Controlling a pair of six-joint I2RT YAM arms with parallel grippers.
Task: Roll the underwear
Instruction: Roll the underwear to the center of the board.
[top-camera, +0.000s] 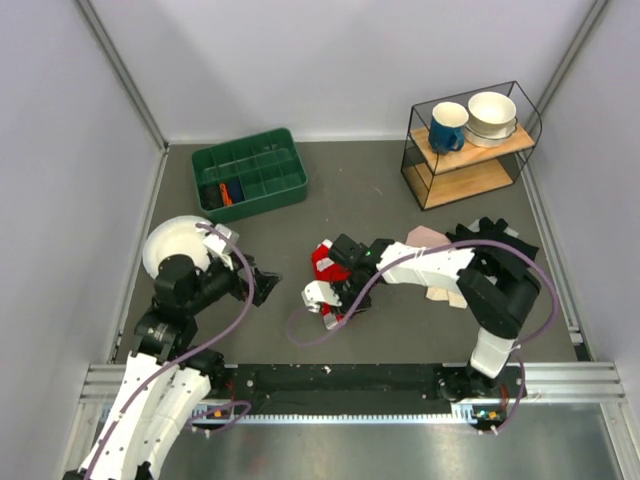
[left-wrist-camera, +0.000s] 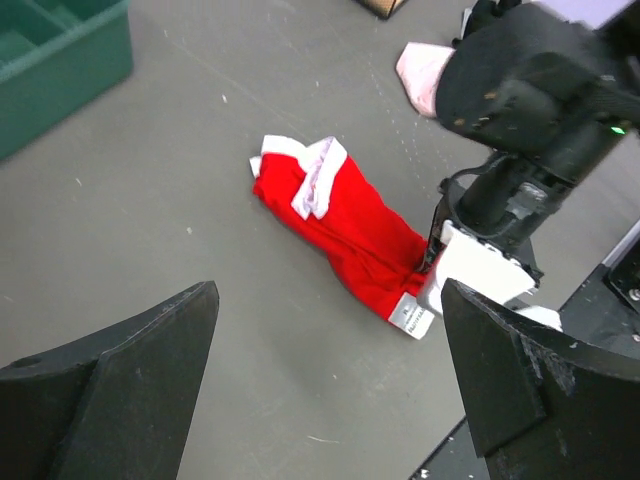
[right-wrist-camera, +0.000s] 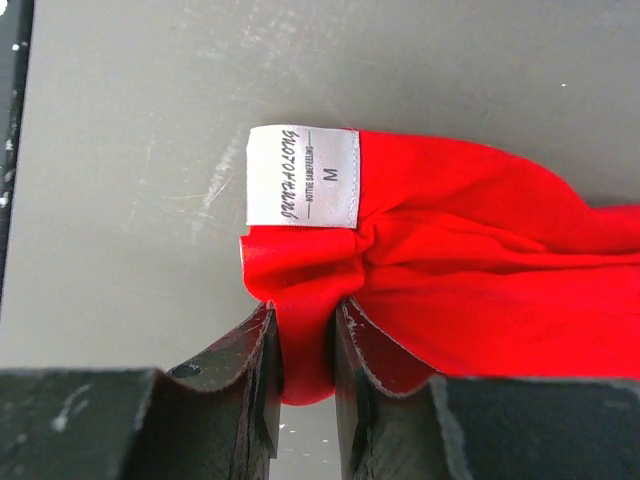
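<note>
Grey tabletop (top-camera: 380, 200) with pale walls, seen from above. At the back left, green bin (top-camera: 250, 178) split into compartments, orange and dark bits (top-camera: 228, 192) in one. At the back right, wire shelf (top-camera: 470, 182) holding a blue mug (top-camera: 448, 127) beside white bowls (top-camera: 492, 113). Mid-table, red underwear (top-camera: 322, 258) beneath the right gripper (top-camera: 333, 312). Off to its left and apart from it, left gripper (top-camera: 268, 280).

From the left wrist: fingers spread wide, nothing between them. Underwear lying stretched out, white waistband at the far end, tag end pinched by the other arm.

From the right wrist: jaws clamped on a fold of red fabric just below a white tag (right-wrist-camera: 302, 177). "M" legible; cursive line beside it not readable.
</note>
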